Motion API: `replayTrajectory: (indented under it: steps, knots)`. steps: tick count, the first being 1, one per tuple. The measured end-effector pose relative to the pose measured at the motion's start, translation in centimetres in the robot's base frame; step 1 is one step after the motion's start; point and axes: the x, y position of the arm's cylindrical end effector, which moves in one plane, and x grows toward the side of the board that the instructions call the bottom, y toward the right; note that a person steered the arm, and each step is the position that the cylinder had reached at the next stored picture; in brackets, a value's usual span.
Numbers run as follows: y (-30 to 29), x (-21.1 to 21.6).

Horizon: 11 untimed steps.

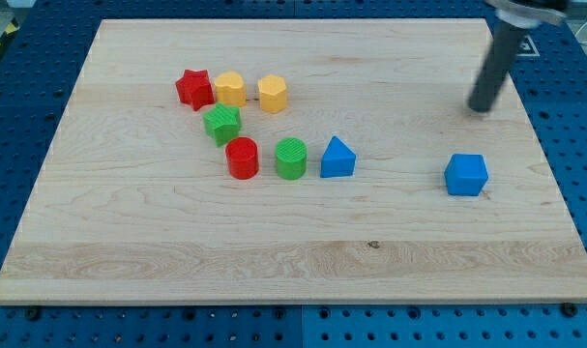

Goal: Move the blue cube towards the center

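A blue cube (465, 175) sits near the board's right edge; my tip (481, 108) (a bare rod, no fingers) hovers above-right, apart. Approach step: next, push leftward.

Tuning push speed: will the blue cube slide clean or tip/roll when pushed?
The blue cube sits flat on the smooth wooden board, so it likely slides, not rolls. It looks squat and rigid; tipping seems unlikely. An off-centre push may spin it. My tip is above it in the view, not touching.

Pale matt wooden board (303, 261)
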Motion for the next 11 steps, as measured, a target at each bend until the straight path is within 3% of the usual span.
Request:
replayTrajectory:
  steps: [3,9,11]
  knots:
    - [4.6,13.8]
    - [-3.3,12.8]
    - [-4.4,9.0]
